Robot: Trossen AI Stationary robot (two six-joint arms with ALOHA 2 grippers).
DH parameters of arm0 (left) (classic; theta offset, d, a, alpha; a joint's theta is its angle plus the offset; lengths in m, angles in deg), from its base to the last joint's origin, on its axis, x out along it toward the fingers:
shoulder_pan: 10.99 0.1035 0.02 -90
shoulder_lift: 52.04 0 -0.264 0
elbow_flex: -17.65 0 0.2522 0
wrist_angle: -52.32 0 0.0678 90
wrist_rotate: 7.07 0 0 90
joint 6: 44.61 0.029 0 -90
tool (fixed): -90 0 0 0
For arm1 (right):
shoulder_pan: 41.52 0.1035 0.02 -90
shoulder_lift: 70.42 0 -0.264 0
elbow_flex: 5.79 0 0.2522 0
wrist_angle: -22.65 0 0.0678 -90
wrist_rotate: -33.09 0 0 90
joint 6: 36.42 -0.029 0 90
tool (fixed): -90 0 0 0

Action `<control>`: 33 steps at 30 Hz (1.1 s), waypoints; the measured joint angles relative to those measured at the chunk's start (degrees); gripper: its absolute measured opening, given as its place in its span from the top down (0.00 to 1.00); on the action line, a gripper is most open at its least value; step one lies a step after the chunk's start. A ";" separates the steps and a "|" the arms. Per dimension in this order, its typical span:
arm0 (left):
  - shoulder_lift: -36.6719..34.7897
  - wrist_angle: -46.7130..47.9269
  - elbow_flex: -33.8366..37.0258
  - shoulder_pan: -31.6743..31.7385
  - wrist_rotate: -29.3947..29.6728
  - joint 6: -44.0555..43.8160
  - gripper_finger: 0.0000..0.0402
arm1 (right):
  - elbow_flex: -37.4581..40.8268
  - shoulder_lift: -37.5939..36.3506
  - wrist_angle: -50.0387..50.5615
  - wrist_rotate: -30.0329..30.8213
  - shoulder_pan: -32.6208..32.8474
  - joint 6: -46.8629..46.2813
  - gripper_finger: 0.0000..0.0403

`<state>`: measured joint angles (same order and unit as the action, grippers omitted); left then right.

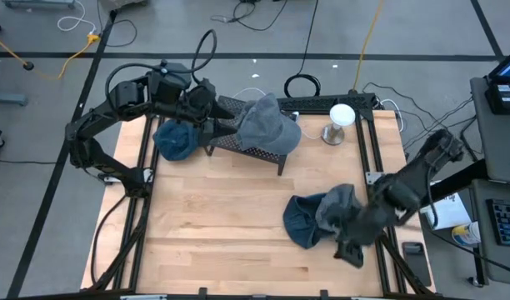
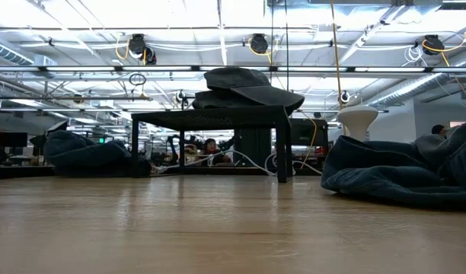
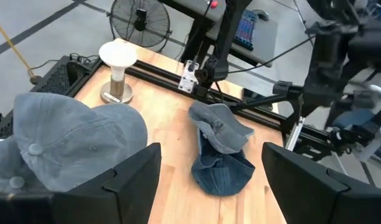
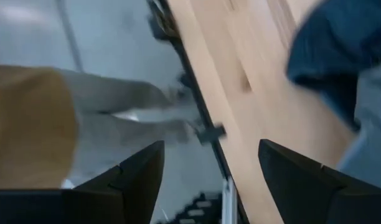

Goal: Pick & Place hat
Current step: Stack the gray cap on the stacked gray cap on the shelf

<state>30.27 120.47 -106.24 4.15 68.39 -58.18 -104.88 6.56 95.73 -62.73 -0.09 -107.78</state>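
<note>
- High view: a grey hat (image 1: 267, 125) rests on the small black stand (image 1: 257, 147) near the counter's (image 1: 230, 233) far edge, apparently already placed.
- Left pincer (image 1: 207, 107) hovers spread beside it, empty.
- Right pincer (image 1: 348, 247) moves spread and empty at the near right corner, beside a denim hat (image 1: 322, 217) lying flat.

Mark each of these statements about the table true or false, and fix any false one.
1. A grey cap lies on top of the small black stand. True.
2. The left gripper hovers at the table's near right corner. False: it is at the far left, beside the stand and the dark blue hat.
3. Both grippers stand open with nothing between their fingers. True: the right gripper is open next to the blue and grey hats, not gripping them.
4. The white mushroom-shaped post wears a hat. False: its top is bare.
5. All the hats lie on the stand. False: only the grey cap does; the others lie on the table.
</note>
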 joint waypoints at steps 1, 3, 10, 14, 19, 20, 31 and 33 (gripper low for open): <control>0.00 0.00 0.00 0.00 -0.20 0.21 0.29 | -0.01 0.95 1.20 0.00 1.07 -1.67 0.40; 0.00 -0.03 0.00 -0.02 -0.25 0.38 0.28 | -0.01 2.83 3.80 0.06 3.19 -4.50 0.42; 0.00 -0.07 0.00 0.00 -0.53 0.40 0.29 | 1.10 8.86 8.40 6.12 7.89 -9.73 0.45; 0.00 -0.09 0.00 -0.01 -0.61 0.38 0.31 | 2.07 12.67 12.37 9.24 8.55 -12.16 0.45; 0.00 -0.09 0.00 -0.18 -0.62 -0.09 0.31 | 5.44 17.08 13.38 8.97 8.59 -15.16 0.45; 0.00 -0.11 0.00 -0.21 -0.62 -0.09 0.30 | 6.31 17.99 13.38 8.95 8.60 -15.63 0.45; 0.00 -0.04 0.00 -0.66 -0.64 -0.14 0.30 | 15.01 23.56 11.55 8.48 8.60 -21.71 0.45; 0.00 0.03 0.00 -0.66 -0.93 -0.17 0.31 | 15.96 23.52 10.53 7.14 8.60 -22.53 0.46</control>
<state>30.27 120.50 -106.24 3.49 67.46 -58.35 -88.92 30.08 106.26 -55.59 8.52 -130.31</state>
